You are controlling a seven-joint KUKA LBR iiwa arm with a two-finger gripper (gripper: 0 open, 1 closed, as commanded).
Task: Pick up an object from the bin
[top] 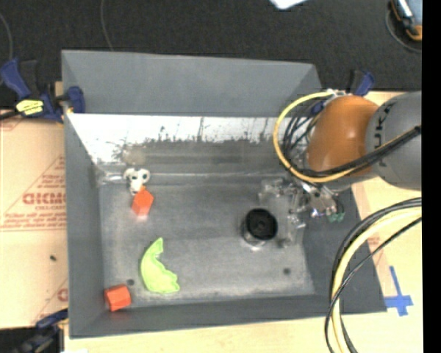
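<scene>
My gripper [292, 206] hangs low at the right side of the bin, under the arm's wrist. Just to its left lies a black round thing [259, 225] on the bin floor, close beside the gripper; whether the two touch I cannot tell. Nothing can be seen held in the gripper.
Far to the left, near the back wall, an orange block [142, 201] sits with a small white piece [137, 176] above it. A light green curved thing [158, 271] lies at the front left, and an orange cube [117, 298] sits in the front left corner.
</scene>
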